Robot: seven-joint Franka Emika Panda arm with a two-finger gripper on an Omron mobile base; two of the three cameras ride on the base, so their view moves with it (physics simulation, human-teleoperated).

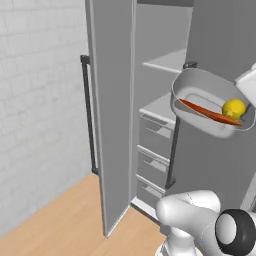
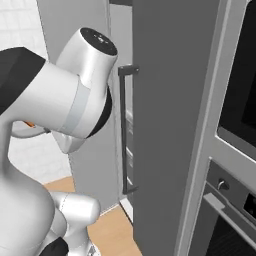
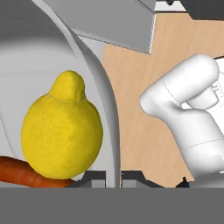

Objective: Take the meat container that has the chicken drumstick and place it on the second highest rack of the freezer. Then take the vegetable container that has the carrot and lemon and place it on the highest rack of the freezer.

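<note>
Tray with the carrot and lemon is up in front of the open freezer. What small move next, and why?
Probably turn the base to the right to face the freezer squarely, holding the tray still. The gripper is shut on its rim, it hangs tilted beside the lower shelf, and the lemon and carrot sit at its low edge.

Yellow lemon (image 3: 61, 131), orange-red carrot (image 1: 207, 113), grey freezer (image 1: 116, 100)

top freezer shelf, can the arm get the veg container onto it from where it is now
Probably not, the base has to move first. The gripper is shut on the vegetable container's rim, holding it with the carrot and lemon in front of the open freezer. The door is swung aside and the top shelf looks bare.
</note>
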